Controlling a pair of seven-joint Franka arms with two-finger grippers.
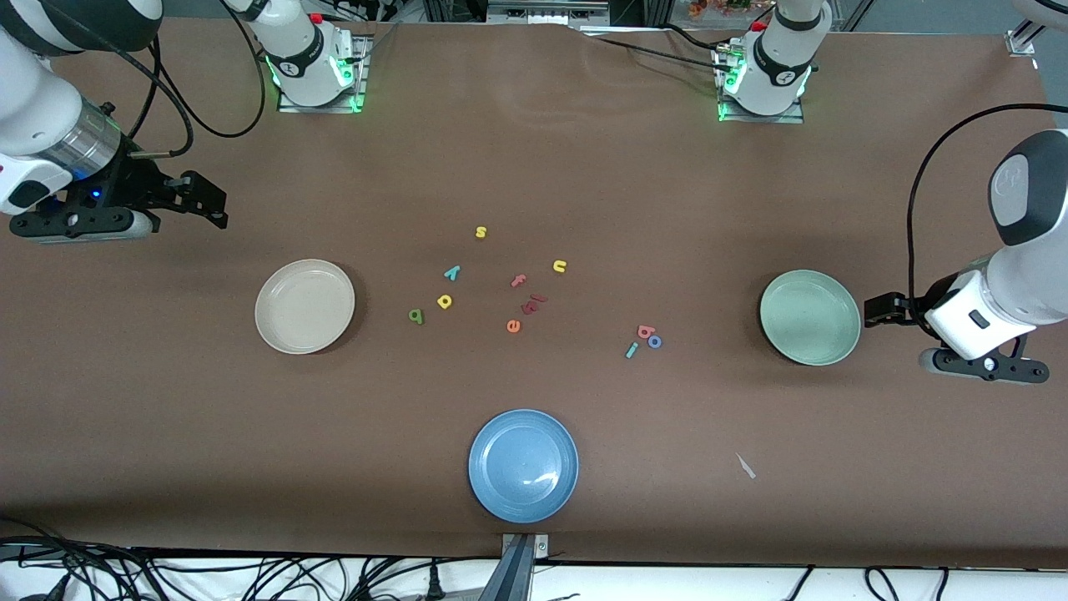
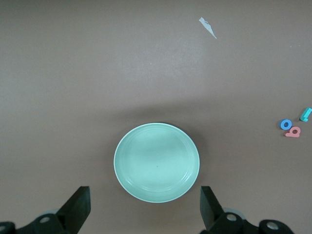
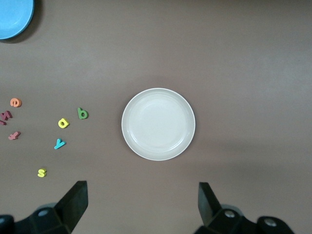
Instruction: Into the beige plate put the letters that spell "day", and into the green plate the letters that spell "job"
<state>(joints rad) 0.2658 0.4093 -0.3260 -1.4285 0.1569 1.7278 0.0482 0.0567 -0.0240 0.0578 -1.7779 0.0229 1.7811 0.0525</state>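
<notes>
The empty beige plate (image 1: 304, 305) (image 3: 158, 124) lies toward the right arm's end of the table, the empty green plate (image 1: 809, 317) (image 2: 156, 162) toward the left arm's end. Between them, on the table, lie the teal y (image 1: 451, 272) (image 3: 59, 144), the yellow bowl letter (image 1: 445, 301) (image 3: 63, 123) and the dark green bowl letter (image 1: 415, 315) (image 3: 83, 113). Closer to the green plate sit the salmon b (image 1: 645, 332) (image 2: 293, 131), blue o (image 1: 655, 341) (image 2: 285, 125) and teal i (image 1: 632, 350) (image 2: 305, 114). My left gripper (image 1: 884, 310) (image 2: 145, 200) hangs open over bare table beside the green plate. My right gripper (image 1: 200, 200) (image 3: 141, 197) hangs open over bare table beside the beige plate.
A blue plate (image 1: 523, 465) (image 3: 14, 17) lies nearest the front camera. Other letters sit mid-table: yellow s (image 1: 481, 232), yellow u (image 1: 559, 266), salmon f (image 1: 518, 281), orange e (image 1: 513, 325), dark red pieces (image 1: 531, 305). A white paper scrap (image 1: 745, 466) (image 2: 207, 27) lies on the brown cloth.
</notes>
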